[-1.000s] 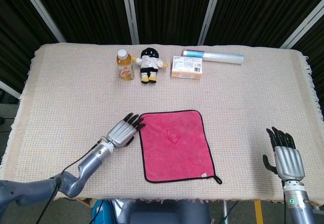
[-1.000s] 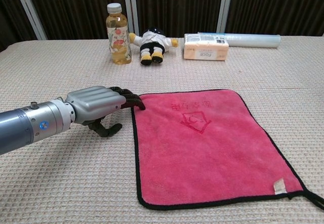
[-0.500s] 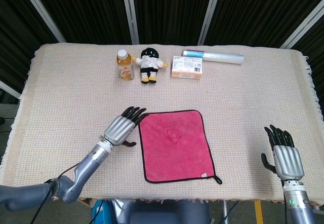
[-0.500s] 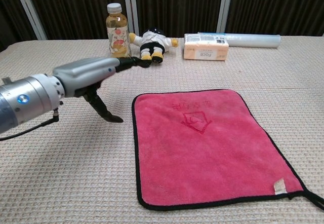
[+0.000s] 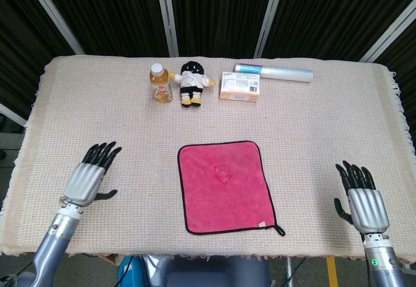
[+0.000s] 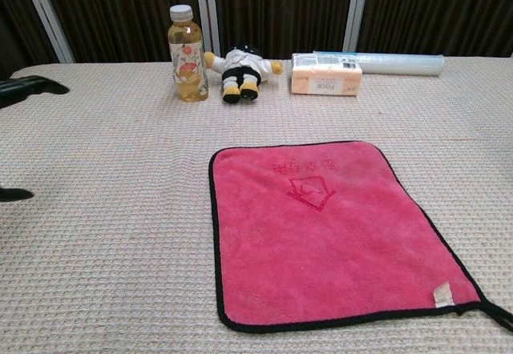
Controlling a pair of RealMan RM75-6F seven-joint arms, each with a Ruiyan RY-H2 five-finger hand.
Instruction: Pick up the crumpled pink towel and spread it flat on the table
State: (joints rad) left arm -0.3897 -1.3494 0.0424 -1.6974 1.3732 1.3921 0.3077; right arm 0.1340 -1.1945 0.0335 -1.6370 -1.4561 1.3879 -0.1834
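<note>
The pink towel [image 5: 224, 186] with a black hem lies flat and unfolded on the woven table cover, near the front middle; the chest view shows the pink towel [image 6: 329, 230] smooth, with a small logo near its far edge. My left hand [image 5: 89, 173] hovers over the table well to the left of the towel, fingers spread, holding nothing. In the chest view only the dark fingertips [image 6: 32, 87] of that hand show at the left edge. My right hand [image 5: 362, 199] is at the front right, fingers apart and empty, far from the towel.
Along the back of the table stand a bottle of yellow drink [image 5: 159, 83], a small plush doll [image 5: 190, 83], a boxed item [image 5: 240, 86] and a clear plastic roll [image 5: 273, 72]. The table's front edge [image 5: 214, 256] runs just below the towel.
My left hand has lifted off the towel's left edge and swung far out to the left. The towel stays flat. The right hand has barely moved.
</note>
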